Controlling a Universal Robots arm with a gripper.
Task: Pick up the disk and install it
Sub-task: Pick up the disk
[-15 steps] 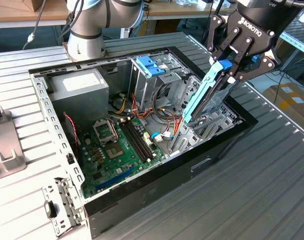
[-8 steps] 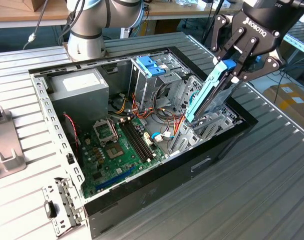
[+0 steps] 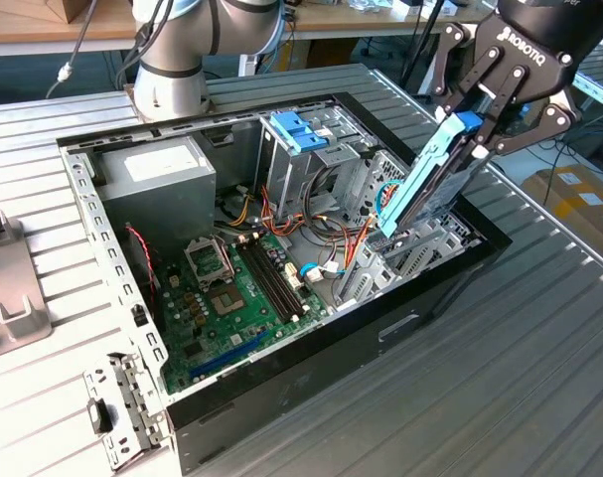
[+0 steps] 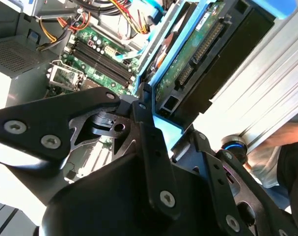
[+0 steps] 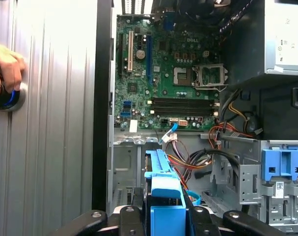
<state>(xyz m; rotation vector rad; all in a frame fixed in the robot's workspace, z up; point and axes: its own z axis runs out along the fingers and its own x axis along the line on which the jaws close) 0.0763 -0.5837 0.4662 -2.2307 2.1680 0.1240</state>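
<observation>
- Blue rails are fitted on the disk point(image 3: 428, 189), which is clamped at its upper end by the gripper point(image 3: 468, 134).
- Disk is held tilted, its lower end at the drive bay by the open case's point(image 3: 311, 350) edge on the exterior view's right.
- 1 hand point(image 5: 5, 66) is rested on a round button point(image 5: 11, 98) on the slatted table point(image 5: 55, 128).

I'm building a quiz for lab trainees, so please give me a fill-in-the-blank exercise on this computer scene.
The gripper is ____ on the disk.
The disk hangs ____, not flat, over the open case.
The motherboard inside the case is ____ in colour.
Missing words: shut; tilted; green.
</observation>
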